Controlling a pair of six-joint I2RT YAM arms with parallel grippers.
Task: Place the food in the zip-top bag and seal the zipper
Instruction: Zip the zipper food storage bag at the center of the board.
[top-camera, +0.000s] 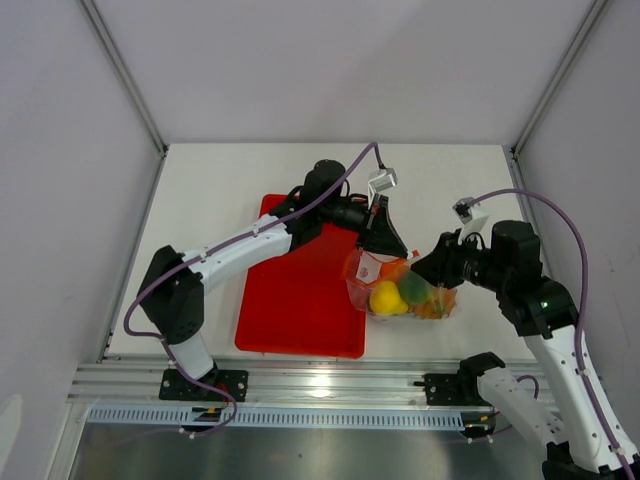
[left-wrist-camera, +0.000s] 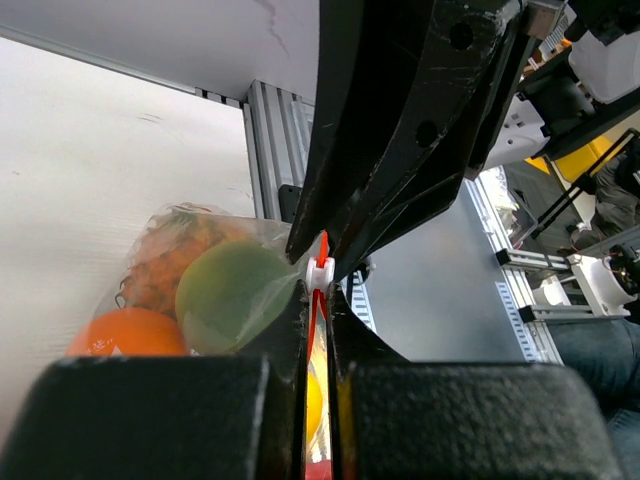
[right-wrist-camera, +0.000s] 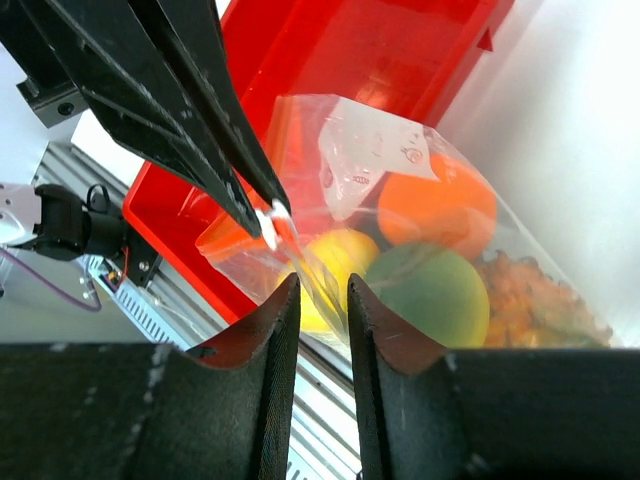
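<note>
A red tray lay on the left part of the table. The left gripper pinched the red zipper tight. Under it, just beside the tray, sat the clear zip-top bag with the food inside. The right gripper was at the bag's right side, its fingers a little apart.

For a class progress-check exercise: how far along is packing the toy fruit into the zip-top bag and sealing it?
Done: the food sits inside the zip-top bag. In hand: the left gripper pinches the zipper, with the right gripper facing it, jaws slightly apart. Left: closing the zipper; the bag's mouth is still open.
</note>
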